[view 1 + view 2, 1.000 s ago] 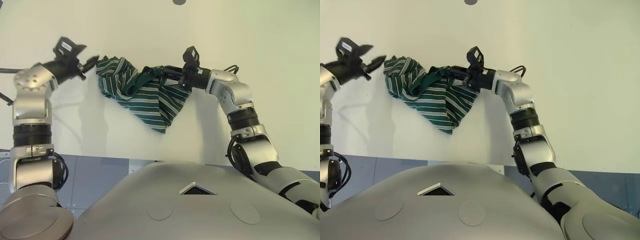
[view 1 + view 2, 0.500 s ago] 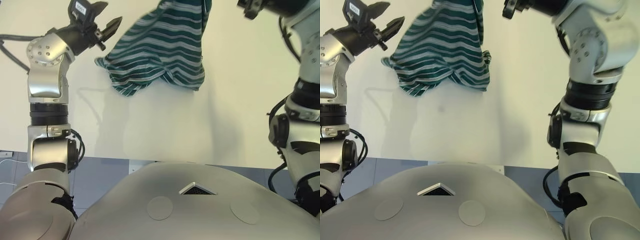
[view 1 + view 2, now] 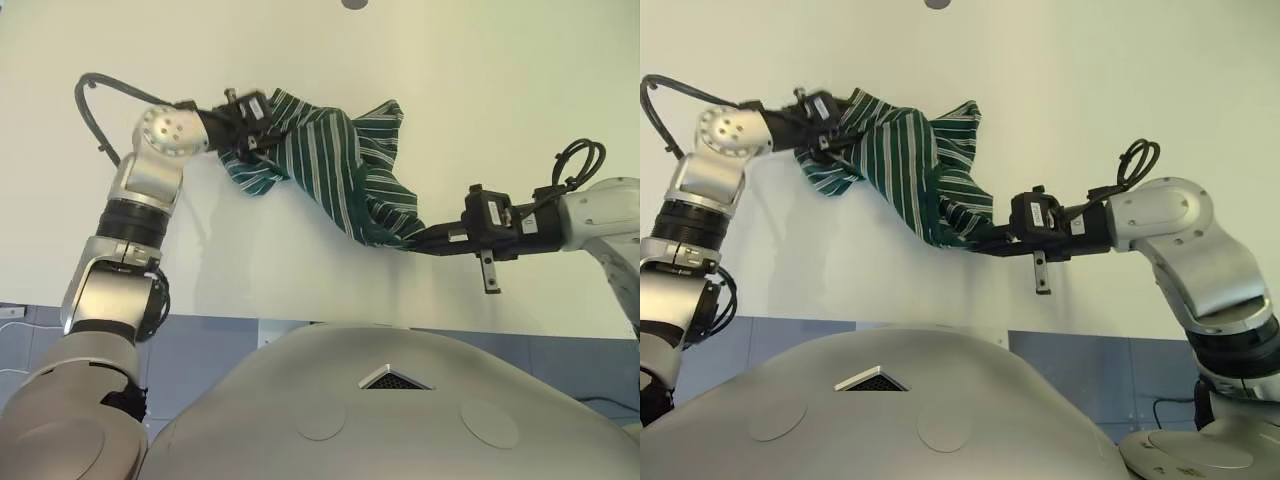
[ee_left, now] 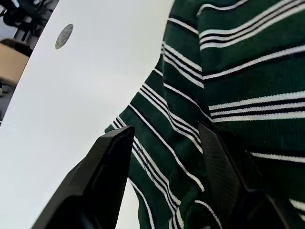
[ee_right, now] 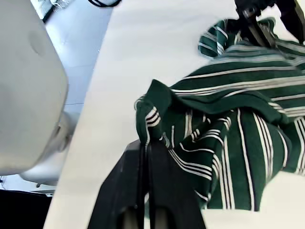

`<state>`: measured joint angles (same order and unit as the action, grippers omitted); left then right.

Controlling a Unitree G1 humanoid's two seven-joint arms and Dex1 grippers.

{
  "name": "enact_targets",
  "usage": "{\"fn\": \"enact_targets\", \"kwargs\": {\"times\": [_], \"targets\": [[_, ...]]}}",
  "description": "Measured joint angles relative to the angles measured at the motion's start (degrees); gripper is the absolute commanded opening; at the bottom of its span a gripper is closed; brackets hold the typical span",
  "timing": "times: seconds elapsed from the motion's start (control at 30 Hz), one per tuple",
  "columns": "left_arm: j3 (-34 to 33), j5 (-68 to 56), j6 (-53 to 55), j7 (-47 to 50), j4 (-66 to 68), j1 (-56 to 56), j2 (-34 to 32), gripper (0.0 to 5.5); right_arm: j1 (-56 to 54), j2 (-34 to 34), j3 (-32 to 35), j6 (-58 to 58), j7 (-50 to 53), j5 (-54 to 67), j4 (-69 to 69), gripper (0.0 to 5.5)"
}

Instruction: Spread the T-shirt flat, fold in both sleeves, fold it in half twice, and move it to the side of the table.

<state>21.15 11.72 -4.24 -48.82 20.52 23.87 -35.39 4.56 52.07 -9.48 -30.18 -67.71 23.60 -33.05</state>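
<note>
Just beyond the near edge of the table (image 3: 300,290), the right claw (image 3: 414,240) is pinched shut on a shirt (image 3: 330,160) hem. Farther off, the left claw (image 3: 255,128) sits in bunched cloth, fingers (image 4: 107,176) spread apart. Table surface runs on wide past both.

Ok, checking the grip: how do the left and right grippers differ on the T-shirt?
The left gripper has fingers apart around cloth at the far end of the T-shirt; the right gripper is shut, pinching a near edge. The left lies farther across the table, the right nearer. Both touch it.
</note>
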Motion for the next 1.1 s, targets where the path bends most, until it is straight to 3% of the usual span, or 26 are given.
{"fn": "enact_targets", "kwargs": {"times": [0.17,0.3,0.43,0.67,1.1], "targets": [[-1.8,-6.9,11.7,-13.0,-28.7,-15.3,-12.5,2.47,2.9,-0.3,-2.1,5.3,4.4,-8.1,7.1,0.05],[-5.3,-11.2,19.9,-14.5,-39.8,-16.4,-13.9,2.47,2.0,1.7,-1.1,8.7,5.5,-12.4,12.8,0.05],[-9.1,-16.8,21.4,-13.1,-32.4,-4.6,-7.5,2.47,-1.8,1.2,-1.3,9.8,5.4,-12.8,14.6,0.05],[-8.8,-26.5,23.3,-20.2,-9.6,-0.4,2.9,2.47,-4.4,-1.0,-3.6,10.7,5.2,-13.2,16.6,0.05],[-5.1,-23.9,21.3,-26.7,4.2,1.1,4.2,0.2,-6.0,-1.8,-4.9,10.8,4.0,-14.9,17.7,0.0]]}}
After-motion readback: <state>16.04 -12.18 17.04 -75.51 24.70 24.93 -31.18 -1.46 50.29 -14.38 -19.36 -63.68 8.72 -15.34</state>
